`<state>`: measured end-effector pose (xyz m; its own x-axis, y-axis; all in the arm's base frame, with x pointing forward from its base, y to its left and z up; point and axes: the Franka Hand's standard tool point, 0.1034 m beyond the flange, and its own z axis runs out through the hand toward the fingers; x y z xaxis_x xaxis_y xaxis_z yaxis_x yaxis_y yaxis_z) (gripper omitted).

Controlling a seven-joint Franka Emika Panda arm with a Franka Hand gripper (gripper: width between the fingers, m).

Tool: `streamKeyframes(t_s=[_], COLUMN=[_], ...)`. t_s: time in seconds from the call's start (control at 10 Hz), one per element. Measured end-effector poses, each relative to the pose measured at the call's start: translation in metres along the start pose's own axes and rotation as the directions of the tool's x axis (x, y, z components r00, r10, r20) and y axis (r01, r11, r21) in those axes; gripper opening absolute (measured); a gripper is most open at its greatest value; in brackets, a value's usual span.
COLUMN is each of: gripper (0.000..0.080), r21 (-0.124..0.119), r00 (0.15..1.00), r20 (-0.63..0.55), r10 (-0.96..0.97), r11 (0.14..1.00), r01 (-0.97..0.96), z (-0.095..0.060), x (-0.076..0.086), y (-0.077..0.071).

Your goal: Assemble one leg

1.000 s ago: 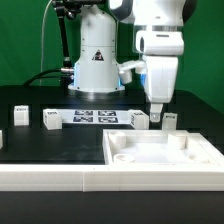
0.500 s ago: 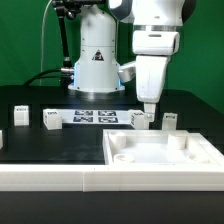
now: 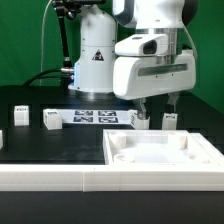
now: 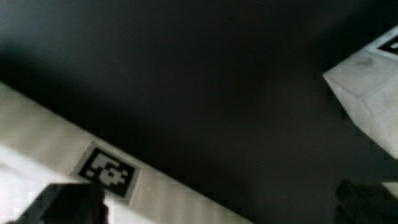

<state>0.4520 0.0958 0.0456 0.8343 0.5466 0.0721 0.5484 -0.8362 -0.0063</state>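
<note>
Several small white legs with black-and-white tags stand on the black table: two at the exterior view's left and two near the gripper. My gripper hangs low over the gap between those two legs, broad side to the camera, open and empty. In the wrist view a tagged white leg lies by one fingertip. Another tagged white piece is farther off. The gripper holds nothing between its fingers.
The large flat white tabletop with corner sockets lies in front of the gripper, at the exterior view's lower right. The marker board lies in front of the robot base. A white rail runs along the near edge.
The gripper has turned about its vertical axis, so its broad side now faces the exterior camera. It has stayed at the same height over the two legs at the right. No part has moved.
</note>
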Motion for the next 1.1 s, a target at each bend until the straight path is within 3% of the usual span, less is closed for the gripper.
streamKeyframes(t_s=[0.2,0.5,0.8,1.1], gripper=[0.0649,0.0649,0.0649,0.0649], r21=[0.013,0.027,0.040,0.050], r00=[0.981,0.914,0.742,0.620], r20=[-0.003,0.000,0.011,0.023], r10=[0.196,0.406,0.670,0.785], r11=[0.980,0.913,0.742,0.618], r01=[-0.196,-0.406,-0.670,-0.784], z=[0.005,0.005,0.004,0.006], x=[-0.001,0.000,0.007,0.009], y=[-0.012,-0.015,-0.037,-0.045])
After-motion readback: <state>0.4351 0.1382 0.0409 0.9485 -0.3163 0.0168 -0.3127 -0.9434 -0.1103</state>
